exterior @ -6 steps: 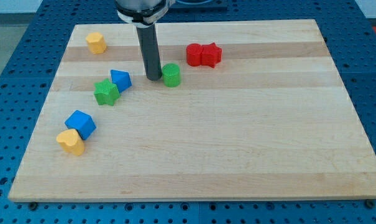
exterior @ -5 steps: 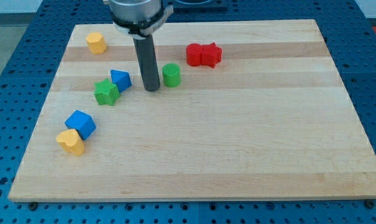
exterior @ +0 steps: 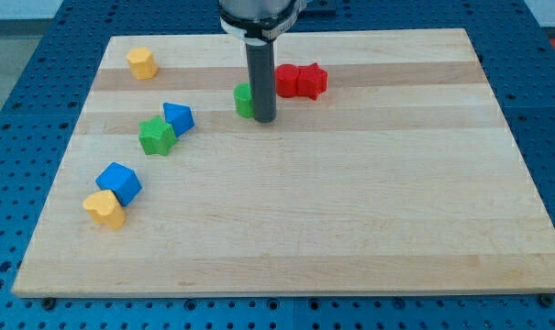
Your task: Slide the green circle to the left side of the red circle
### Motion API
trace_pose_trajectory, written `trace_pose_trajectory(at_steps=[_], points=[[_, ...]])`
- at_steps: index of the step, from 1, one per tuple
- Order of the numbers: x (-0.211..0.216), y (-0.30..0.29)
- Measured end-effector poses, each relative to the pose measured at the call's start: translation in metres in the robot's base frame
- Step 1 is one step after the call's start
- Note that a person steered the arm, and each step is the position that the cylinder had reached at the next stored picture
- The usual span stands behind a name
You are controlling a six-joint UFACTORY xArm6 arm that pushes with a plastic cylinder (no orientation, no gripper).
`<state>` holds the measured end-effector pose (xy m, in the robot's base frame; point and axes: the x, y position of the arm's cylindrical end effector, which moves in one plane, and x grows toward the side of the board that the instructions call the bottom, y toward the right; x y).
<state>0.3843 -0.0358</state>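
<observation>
Straight dark rod, my tip (exterior: 263,119)

You get bright, even overhead light, sharp focus throughout, and only soft short shadows beneath blocks.

My tip (exterior: 263,119) rests upright on the board.

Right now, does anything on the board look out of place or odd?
Nothing is damaged or tipped. One thing: my tip stands at the green circle's right, between it and the red circle, partly hiding the green one.
</observation>
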Motion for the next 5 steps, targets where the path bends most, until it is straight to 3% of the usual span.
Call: trace_pose_trajectory(at_steps=[2,5], points=[[0.012,-0.021],[-0.028,-0.025]])
